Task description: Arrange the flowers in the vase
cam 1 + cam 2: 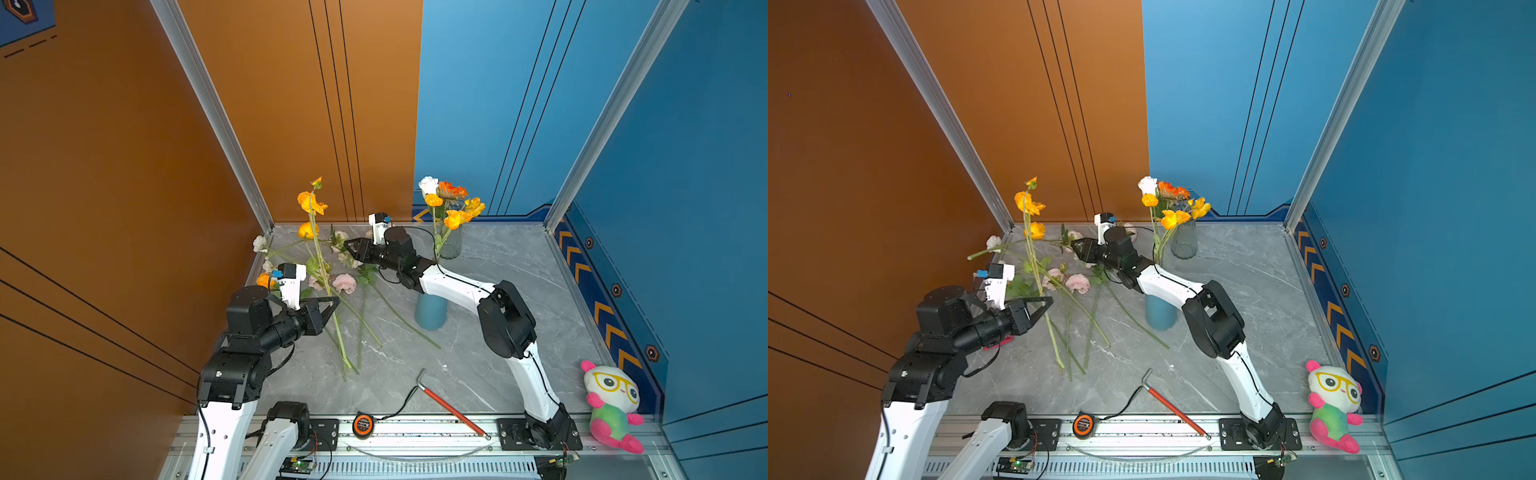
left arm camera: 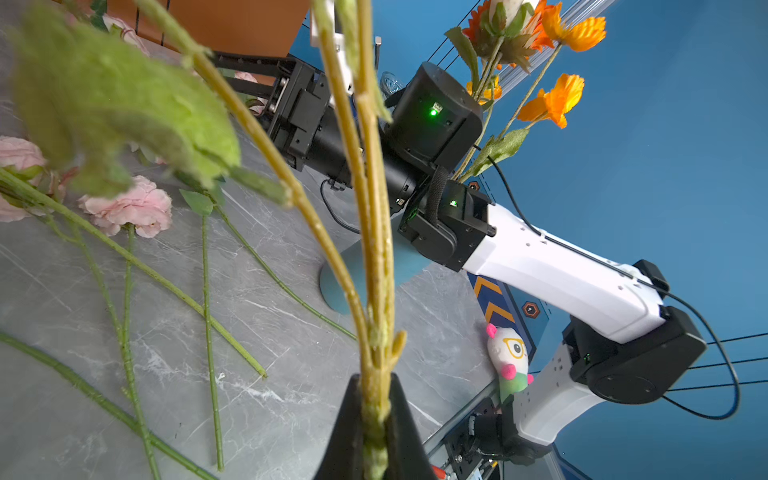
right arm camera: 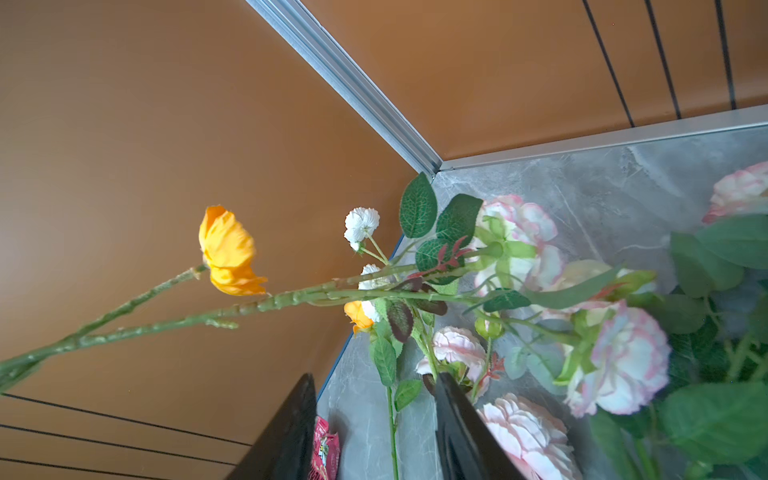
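My left gripper [image 1: 335, 301] [image 2: 376, 384] is shut on the stems of a yellow-orange flower [image 1: 311, 203] [image 1: 1027, 203], holding it upright above the table. Several loose flowers lie beneath it, among them a pink one [image 1: 344, 283] [image 1: 1077, 283] [image 2: 133, 205]. My right gripper [image 1: 348, 245] [image 1: 1075, 246] [image 3: 376, 415] reaches across to the back left, open, with nothing between its fingers and pink blooms [image 3: 623, 361] just ahead. The glass vase [image 1: 451, 246] [image 1: 1185, 245] stands at the back and holds white, orange and yellow flowers [image 1: 451, 199].
A blue cylinder [image 1: 431, 312] [image 1: 1160, 313] stands under my right forearm. A red-handled hammer [image 1: 451, 409], a tape measure [image 1: 363, 424] and a plush toy [image 1: 613, 405] sit near the front rail. A red packet [image 1: 1000, 341] lies below my left wrist. Walls close the back and sides.
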Controlling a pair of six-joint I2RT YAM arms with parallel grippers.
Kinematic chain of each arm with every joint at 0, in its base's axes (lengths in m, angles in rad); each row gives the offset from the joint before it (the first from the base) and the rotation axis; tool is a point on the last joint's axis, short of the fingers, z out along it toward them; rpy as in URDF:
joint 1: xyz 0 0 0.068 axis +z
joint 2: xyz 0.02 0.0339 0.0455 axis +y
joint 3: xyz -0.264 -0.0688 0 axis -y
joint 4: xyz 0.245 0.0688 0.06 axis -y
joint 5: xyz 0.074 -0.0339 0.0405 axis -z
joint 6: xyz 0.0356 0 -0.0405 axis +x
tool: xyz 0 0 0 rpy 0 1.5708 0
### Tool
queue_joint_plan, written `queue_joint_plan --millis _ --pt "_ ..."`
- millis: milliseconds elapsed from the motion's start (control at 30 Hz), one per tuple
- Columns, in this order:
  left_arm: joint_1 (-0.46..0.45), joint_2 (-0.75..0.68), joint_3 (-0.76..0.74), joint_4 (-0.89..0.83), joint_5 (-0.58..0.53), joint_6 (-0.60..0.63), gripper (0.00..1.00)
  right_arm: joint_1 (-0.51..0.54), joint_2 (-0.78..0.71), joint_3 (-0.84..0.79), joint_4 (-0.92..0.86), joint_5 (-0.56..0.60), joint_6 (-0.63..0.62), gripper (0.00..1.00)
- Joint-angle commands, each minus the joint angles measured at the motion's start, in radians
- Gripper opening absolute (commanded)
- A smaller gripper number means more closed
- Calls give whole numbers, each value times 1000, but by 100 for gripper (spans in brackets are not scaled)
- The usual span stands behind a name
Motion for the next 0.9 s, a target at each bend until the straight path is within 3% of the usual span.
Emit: queue_joint_plan --millis 0,233,500,767,867 --pt "9 -11 85 0 29 -41 0 13 -83 -10 53 -30 -17 56" --pt "-2 -1 215 3 103 -70 0 29 -78 6 37 -45 -35 68" --pt "-15 15 266 130 118 -136 0 46 -96 -10 22 -51 -62 72" --pt "-19 47 143 191 124 -36 0 62 -216 -132 1 -59 -125 72" --pt "-20 84 188 324 192 -99 0 72 -267 -154 -57 -46 -173 73"
